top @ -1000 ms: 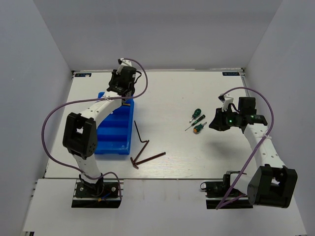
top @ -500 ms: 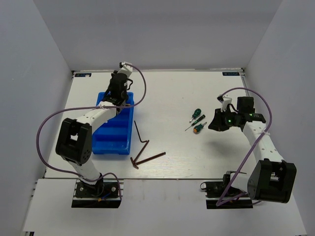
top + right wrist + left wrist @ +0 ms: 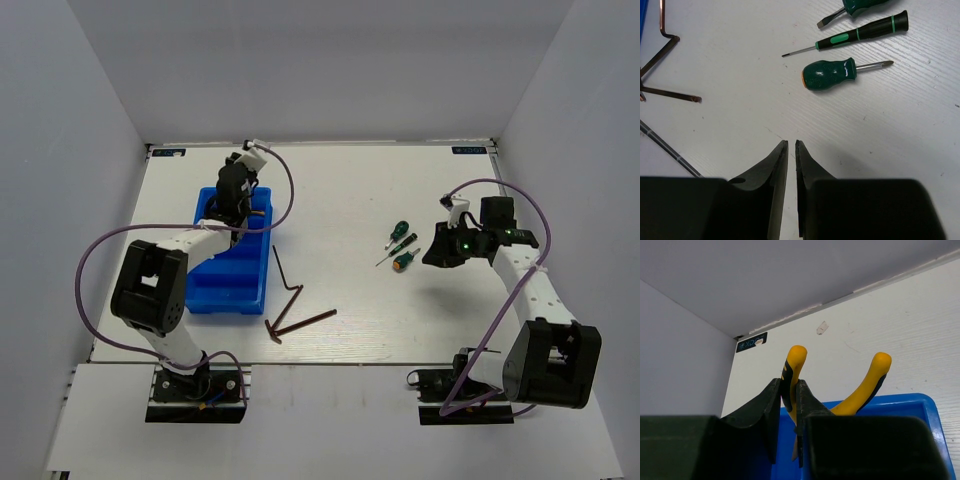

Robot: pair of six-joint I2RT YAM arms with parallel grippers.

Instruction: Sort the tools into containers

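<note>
My left gripper (image 3: 788, 385) is shut on one handle of the yellow-and-black pliers (image 3: 796, 360) and holds them over the far end of the blue bin (image 3: 912, 405). In the top view this gripper (image 3: 232, 197) hangs above the bin (image 3: 235, 275). My right gripper (image 3: 791, 144) is shut and empty, above the table near the screwdrivers. The stubby green screwdriver (image 3: 829, 75), a thin one (image 3: 860, 34) and a third (image 3: 865, 5) lie ahead of it. Dark hex keys (image 3: 285, 272) lie right of the bin. No second pair of pliers shows.
The screwdrivers (image 3: 400, 247) lie together at mid-right of the white table, left of the right gripper (image 3: 437, 250). More hex keys (image 3: 300, 322) lie crossed near the bin's front right corner. Grey walls enclose the table on three sides. A purple cable loops from each arm.
My left gripper has turned with the pliers but hardly shifted, and is still over the bin's far end. The right arm has hardly moved.
</note>
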